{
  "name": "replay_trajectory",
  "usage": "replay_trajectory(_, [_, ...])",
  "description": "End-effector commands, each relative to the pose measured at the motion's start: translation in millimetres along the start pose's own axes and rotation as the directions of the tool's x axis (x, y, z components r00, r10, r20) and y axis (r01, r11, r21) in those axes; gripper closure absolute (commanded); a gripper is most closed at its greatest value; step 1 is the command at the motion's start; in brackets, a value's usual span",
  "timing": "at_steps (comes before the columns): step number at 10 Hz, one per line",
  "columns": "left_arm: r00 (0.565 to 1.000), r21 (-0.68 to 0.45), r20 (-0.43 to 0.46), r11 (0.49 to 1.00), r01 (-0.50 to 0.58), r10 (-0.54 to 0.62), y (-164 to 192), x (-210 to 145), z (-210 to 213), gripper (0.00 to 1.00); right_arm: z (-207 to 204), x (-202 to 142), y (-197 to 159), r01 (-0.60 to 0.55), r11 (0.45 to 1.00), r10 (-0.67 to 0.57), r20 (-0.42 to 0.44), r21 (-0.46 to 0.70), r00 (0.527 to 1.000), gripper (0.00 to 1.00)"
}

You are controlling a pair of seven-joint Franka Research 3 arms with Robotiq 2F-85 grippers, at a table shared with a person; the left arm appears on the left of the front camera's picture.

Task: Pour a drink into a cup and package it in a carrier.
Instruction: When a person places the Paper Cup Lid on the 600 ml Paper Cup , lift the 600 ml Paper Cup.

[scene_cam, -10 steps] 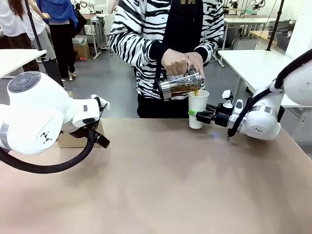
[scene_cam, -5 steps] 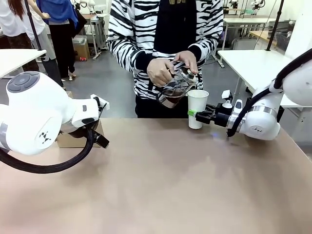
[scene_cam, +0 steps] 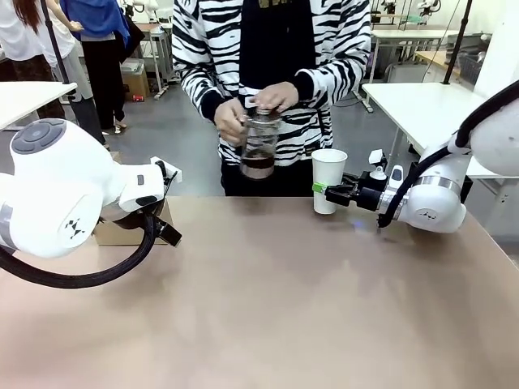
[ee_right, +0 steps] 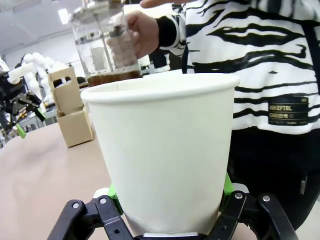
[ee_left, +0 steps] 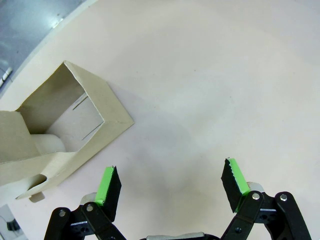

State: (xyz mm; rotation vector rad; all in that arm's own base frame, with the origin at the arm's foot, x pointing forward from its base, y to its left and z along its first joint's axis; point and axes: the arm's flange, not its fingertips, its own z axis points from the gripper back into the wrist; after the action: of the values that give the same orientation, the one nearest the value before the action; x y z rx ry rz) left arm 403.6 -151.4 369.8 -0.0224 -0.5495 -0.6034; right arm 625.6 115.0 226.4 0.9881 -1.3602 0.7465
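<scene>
- My left arm is over the left side of the tan desk. In my left wrist view, my left jaws gape wide above bare desk surface with nothing between the green pads.
- The small brown cardboard carrier stands near the desk's far left corner, close to my left jaws but not touching them. One compartment is open toward my wrist camera. From the front, the carrier is mostly hidden behind my left arm.
- The person in the black-and-white striped top stands at the far edge, about the middle. They hold the small clear cylindrical jar upright in the air beyond that edge. One hand is around its side and the other hand is on its top.
- The dark brown drink sits low in the jar.
- The plain white tapered paper cup is upright at the desk's far edge, right of the middle and apart from the jar. My right jaws are clamped on its lower part, one pad on each side.
- I cannot tell whether the cup's base touches the desk, nor what is inside it.
</scene>
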Motion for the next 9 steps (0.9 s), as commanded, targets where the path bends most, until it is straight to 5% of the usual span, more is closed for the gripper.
replay_trajectory(1, [1.0,-0.002,0.002,1.0,0.0,0.0,-0.1,0.1,0.5,0.0,-0.8,5.6,1.5,0.006,1.0,-0.006,-0.005,-0.001,1.0,0.2])
replay_trajectory(9, [1.0,-0.002,0.002,1.0,0.0,0.0,-0.1,0.1,0.5,0.0,-0.8,5.6,1.5,0.006,1.0,-0.006,-0.005,-0.001,1.0,0.2])
